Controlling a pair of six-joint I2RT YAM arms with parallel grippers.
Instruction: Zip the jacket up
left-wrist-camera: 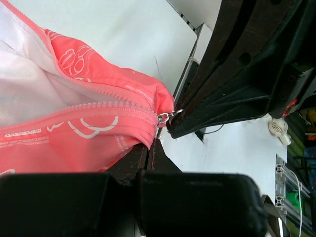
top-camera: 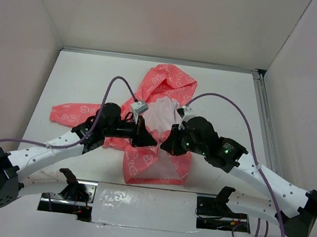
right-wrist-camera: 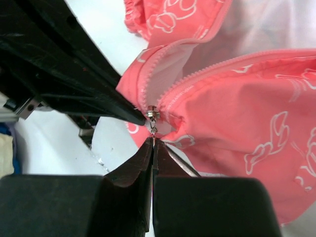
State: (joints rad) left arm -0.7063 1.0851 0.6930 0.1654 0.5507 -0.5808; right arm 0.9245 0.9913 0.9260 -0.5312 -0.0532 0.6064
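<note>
1. Top external view: a small coral-pink hooded fabric jacket [top-camera: 155, 165] with a white printed pattern lies at the centre of the white table [top-camera: 94, 75]. The hood points to the top of the frame, one sleeve stretches to the left, and the hem lies toward the bottom. The front is open and exposes the pale lining [top-camera: 160, 114].
2. Top external view: the black left gripper [top-camera: 153, 143] and the black right gripper [top-camera: 164, 146] meet tip to tip over the lower middle of the jacket.
3. Left wrist view: the jacket [left-wrist-camera: 84, 143] fills the left half of the frame. Two rows of pink zipper teeth [left-wrist-camera: 98, 106] run in from the left and converge at a small metal zipper pull [left-wrist-camera: 164, 117] near the frame centre.
4. Left wrist view: the left gripper [left-wrist-camera: 149, 145] sits at bottom centre. Its jaws are pressed together with the jacket's lower edge clamped between them, just below the zipper pull. The right gripper [left-wrist-camera: 172, 126] enters from the upper right, and its tip touches the zipper pull.
5. Right wrist view: the jacket [right-wrist-camera: 237, 108] occupies the right and upper frame. The zipper teeth [right-wrist-camera: 207, 74] converge at the zipper pull [right-wrist-camera: 152, 114], left of centre.
6. Right wrist view: the right gripper [right-wrist-camera: 153, 143] sits at bottom centre with its jaws closed on the tab of the zipper pull. The left gripper [right-wrist-camera: 140, 117] enters from the upper left, its closed tip touching the jacket fabric beside the zipper pull.
</note>
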